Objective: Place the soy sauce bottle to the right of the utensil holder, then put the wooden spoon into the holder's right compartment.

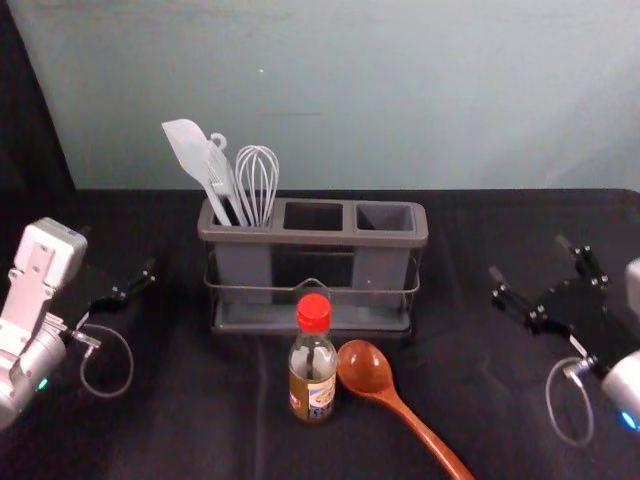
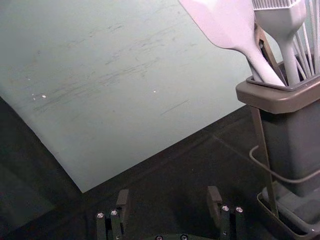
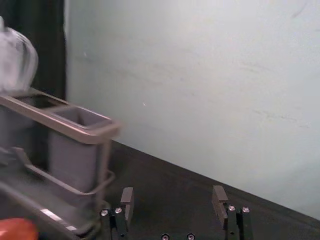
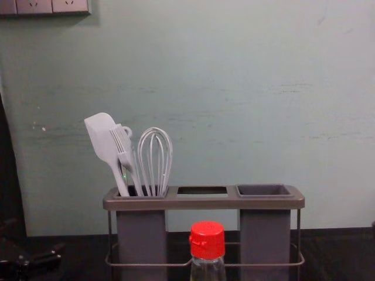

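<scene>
Soy sauce bottle (image 1: 312, 385) stands upright between the two claws, in front of the utensil holder (image 1: 416, 240) and inward from the right claw (image 1: 528, 256), which hangs spread and empty. Left claw (image 2: 168, 200) is likewise parted and bare, on the bottle's other side. Clear walls suggest glass or firm plastic, so expect a stiff, smooth, fairly light body that could slip or tip if nudged high. The best hold for the right claw is probably around the labelled middle, below the red cap (image 4: 207, 240), squeezed moderately and kept level. Wooden spoon (image 1: 365, 368) lies between bottle and right claw, bowl right beside the bottle, so a low approach might knock it. It should be light and rigid; its round, glossy handle (image 1: 425, 432) may roll, so grip there, leaving the bowl free above the right compartment (image 1: 385, 217).
</scene>
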Robot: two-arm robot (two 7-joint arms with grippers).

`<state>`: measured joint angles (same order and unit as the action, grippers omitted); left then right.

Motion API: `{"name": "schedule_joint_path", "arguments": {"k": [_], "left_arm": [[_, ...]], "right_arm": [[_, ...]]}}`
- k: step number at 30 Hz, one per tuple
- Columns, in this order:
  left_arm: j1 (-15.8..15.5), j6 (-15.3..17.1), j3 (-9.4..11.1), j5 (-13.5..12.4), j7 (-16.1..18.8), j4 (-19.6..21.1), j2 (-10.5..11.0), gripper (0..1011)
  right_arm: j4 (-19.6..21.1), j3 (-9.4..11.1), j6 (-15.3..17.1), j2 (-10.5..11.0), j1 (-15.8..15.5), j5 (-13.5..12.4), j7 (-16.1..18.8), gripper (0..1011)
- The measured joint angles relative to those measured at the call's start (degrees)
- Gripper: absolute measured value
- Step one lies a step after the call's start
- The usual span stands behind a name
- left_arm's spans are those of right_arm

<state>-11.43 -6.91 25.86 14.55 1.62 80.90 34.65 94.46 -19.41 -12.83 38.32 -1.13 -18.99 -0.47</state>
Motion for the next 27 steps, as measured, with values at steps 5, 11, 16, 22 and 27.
{"name": "schedule_joint_path", "arguments": {"k": [5, 11, 16, 22, 27], "left_arm": [[0.0, 0.0, 0.0, 0.0, 0.0, 0.0, 0.0, 1011], [0.0, 0.0, 0.0, 0.0, 0.0, 0.0, 0.0, 1012], [0.0, 0.0, 0.0, 0.0, 0.0, 0.0, 0.0, 1011], [0.0, 0.0, 0.0, 0.0, 0.0, 0.0, 0.0, 1012], [0.0, 0.0, 0.0, 0.0, 0.0, 0.0, 0.0, 1011]], "right_arm": [[5.5, 2.6, -4.6, 2.4, -7.5, -2.9, 1.9, 1002], [10.1, 3.1, -7.8, 5.8, -12.5, -7.5, 9.8, 1002], [11.8, 0.8, -6.2, 7.0, -11.3, -9.8, 17.0, 1002], [11.8, -3.0, -0.9, 6.2, -6.1, -10.5, 24.1, 1002], [10.6, -5.6, 3.9, 4.2, -1.5, -10.4, 27.8, 1002]]}}
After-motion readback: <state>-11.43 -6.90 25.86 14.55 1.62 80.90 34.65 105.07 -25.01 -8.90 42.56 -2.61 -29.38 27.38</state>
